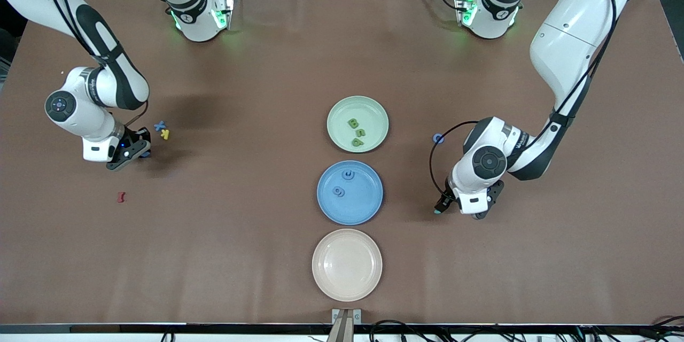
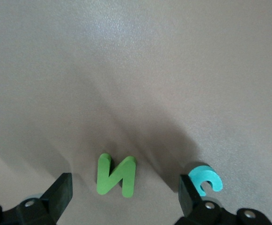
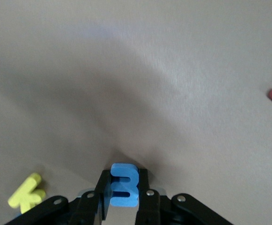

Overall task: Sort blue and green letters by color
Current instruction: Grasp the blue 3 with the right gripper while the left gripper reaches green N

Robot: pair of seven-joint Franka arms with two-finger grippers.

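The left gripper (image 2: 121, 197) sits low at the left arm's end of the table (image 1: 240, 256), fingers (image 2: 58, 190) wide apart astride a green N (image 2: 116, 176), a blue c (image 2: 206, 179) just outside one finger. Toward the right arm's edge, the right gripper (image 3: 119, 199) is clamped on a blue E (image 3: 124, 191) beside the yellow K (image 3: 27, 197). Other letters lie in the blue plate (image 1: 368, 208) and, farther, the green plate (image 1: 342, 112).

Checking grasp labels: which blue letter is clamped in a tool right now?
The blue E, pinched upright in the right tool beside the yellow K. The blue x lies loose on the table, and the blue c lies beside the open left tool.
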